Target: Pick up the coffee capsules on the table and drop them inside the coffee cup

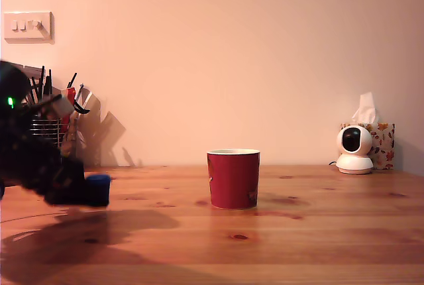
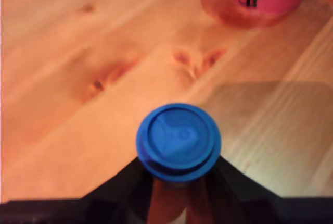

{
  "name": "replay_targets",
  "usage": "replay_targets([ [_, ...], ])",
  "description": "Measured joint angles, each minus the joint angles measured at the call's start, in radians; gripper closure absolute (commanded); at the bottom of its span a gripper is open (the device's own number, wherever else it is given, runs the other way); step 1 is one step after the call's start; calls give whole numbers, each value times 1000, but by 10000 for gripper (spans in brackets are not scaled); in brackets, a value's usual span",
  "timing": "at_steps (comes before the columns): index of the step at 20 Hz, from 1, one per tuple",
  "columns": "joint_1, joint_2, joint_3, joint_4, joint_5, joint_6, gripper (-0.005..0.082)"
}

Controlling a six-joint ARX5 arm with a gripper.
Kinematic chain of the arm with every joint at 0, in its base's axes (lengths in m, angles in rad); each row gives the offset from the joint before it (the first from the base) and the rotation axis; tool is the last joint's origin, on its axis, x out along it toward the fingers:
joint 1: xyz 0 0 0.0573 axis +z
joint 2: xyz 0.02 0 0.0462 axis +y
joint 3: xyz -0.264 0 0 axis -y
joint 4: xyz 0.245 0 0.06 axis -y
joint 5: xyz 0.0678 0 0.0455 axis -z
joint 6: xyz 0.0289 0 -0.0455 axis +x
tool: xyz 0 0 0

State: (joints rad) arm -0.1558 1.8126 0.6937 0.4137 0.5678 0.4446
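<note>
Wrist view: tool [image 2: 178,182] clamps blue capsule [image 2: 178,140], seen end-on, its long axis pointing toward the wrist.

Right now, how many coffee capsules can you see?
1. The blue coffee capsule sits between the fingers of the gripper, low at the table, far to the exterior view's left of the red cup. More could be hidden behind the arm.
</note>
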Motion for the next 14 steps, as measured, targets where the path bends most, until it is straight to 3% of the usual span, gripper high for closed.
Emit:
replay_targets([
  [5,0,-89,0,-19,26,-72,594],
  [14,-20,-204,0,-173,26,-76,594],
])
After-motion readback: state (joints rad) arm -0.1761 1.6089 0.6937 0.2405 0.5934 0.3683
